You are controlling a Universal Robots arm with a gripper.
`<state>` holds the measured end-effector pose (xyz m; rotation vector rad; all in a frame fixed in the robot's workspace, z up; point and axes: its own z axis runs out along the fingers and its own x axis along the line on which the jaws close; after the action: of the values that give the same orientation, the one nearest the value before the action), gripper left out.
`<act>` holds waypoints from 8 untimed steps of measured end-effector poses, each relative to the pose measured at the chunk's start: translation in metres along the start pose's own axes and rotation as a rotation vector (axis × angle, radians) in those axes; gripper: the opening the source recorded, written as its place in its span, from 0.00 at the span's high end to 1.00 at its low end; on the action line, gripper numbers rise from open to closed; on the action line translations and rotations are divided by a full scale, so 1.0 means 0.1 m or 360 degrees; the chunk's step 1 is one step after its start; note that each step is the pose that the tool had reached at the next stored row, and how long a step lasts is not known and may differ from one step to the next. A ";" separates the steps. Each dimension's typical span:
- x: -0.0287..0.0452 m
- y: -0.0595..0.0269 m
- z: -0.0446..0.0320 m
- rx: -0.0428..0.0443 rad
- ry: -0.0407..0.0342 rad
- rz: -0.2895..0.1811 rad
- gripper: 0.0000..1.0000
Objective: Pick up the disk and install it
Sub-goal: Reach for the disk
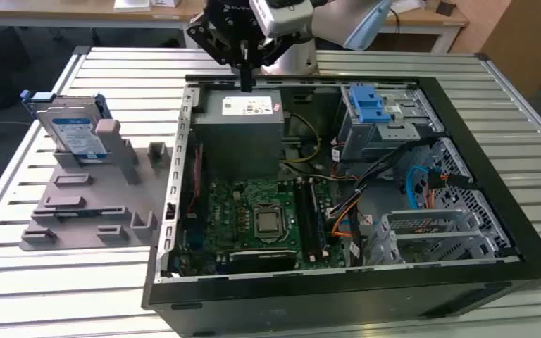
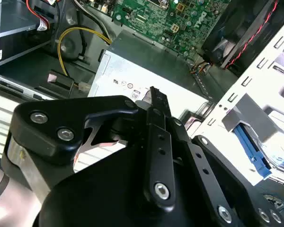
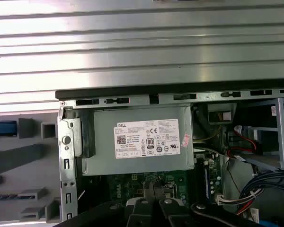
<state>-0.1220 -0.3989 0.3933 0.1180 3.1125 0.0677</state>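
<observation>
The disk [image 1: 73,134], a silver drive with a white-and-blue label in a blue carrier, stands on edge in a grey fixture [image 1: 92,204] on the exterior view's left, outside the computer case. Its blue carrier edge shows in the second wrist view [image 2: 253,153]. My gripper [image 1: 247,79] hangs over the far edge of the open case, above the grey power supply box [image 1: 242,120], well to the right of the disk. Its fingers are shut together with nothing between them, as both wrist views show [image 2: 154,94] [image 3: 154,188].
The open black case [image 1: 496,183] holds a green motherboard [image 1: 251,211], loose cables [image 1: 411,190] and a metal drive cage with a blue latch strip [image 1: 369,105]. Everything rests on a slatted metal table [image 1: 64,289]. The arm's base [image 1: 294,60] stands behind the case.
</observation>
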 end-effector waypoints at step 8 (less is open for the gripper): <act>0.033 -0.003 -0.001 0.0000 0.0000 0.0000 0.89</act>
<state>-0.1252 -0.3990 0.3933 0.1180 3.1125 0.0677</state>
